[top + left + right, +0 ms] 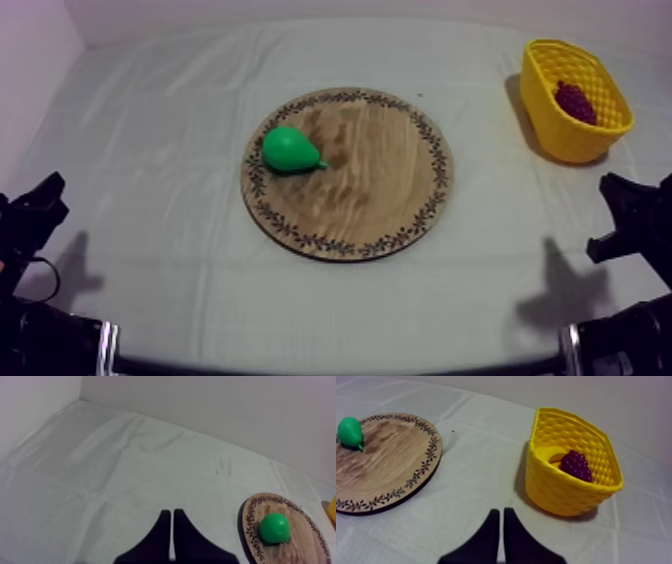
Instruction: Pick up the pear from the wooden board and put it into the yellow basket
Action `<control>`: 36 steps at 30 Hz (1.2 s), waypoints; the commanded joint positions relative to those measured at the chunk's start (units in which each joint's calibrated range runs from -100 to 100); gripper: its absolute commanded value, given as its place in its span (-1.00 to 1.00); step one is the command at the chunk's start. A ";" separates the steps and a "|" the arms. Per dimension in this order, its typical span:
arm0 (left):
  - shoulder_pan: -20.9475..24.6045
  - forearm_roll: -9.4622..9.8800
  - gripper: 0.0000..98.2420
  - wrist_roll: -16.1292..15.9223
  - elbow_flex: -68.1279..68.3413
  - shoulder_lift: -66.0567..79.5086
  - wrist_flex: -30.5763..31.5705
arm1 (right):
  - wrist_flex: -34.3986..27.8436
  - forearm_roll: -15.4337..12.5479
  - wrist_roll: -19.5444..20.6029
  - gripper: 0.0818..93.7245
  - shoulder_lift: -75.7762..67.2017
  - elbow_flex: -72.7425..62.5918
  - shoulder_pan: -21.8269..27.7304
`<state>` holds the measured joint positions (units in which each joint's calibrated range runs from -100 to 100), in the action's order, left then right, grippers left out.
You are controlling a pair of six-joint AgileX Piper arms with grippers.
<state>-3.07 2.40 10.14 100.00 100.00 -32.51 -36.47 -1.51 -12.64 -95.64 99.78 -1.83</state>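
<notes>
A green pear (291,150) lies on its side on the left part of the round wooden board (380,210) at the table's middle. The yellow basket (560,130) stands at the far right with a bunch of grapes (575,101) inside. My left gripper (45,195) hovers at the left edge, well away from the board, and its fingers (170,526) lie together as a narrow wedge over bare cloth. Beyond them the pear (274,528) sits on the board (295,551). My right gripper (625,195) hovers at the right, its fingers (500,523) together, short of the basket (561,491).
Wrinkled grey-white cloth covers the table, with open room left of the board and between board (386,471) and basket. Pale walls close the back and the left side.
</notes>
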 commanded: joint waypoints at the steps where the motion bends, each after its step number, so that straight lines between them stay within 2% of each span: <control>1: -0.01 0.02 -1.00 -0.01 0.00 0.00 0.01 | 0.02 0.02 0.07 -0.99 -0.03 0.00 -0.32; 17: -0.01 0.02 -1.00 -0.01 0.00 0.00 0.01 | 0.12 0.02 -1.22 -0.99 -0.03 0.00 -0.32; 21: -0.01 0.02 -1.00 -0.01 0.00 0.00 0.01 | 2.38 -0.38 -3.20 -0.99 0.28 -0.08 -0.76; 24: -0.01 0.02 -1.00 -0.01 0.00 0.00 0.01 | 4.86 0.46 -3.24 -0.99 2.62 -1.04 -1.44; 29: -0.01 0.02 -1.00 -0.01 0.00 0.00 0.01 | 5.65 0.94 -3.35 -0.99 9.22 -7.80 -1.80; 36: -0.01 0.02 -1.00 -0.01 0.00 0.00 0.01 | 1.43 0.39 -6.61 -0.99 20.63 -23.09 -3.63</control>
<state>-3.07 2.40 10.14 100.00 100.00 -32.51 -33.83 -1.02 -18.73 -79.03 82.65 -4.95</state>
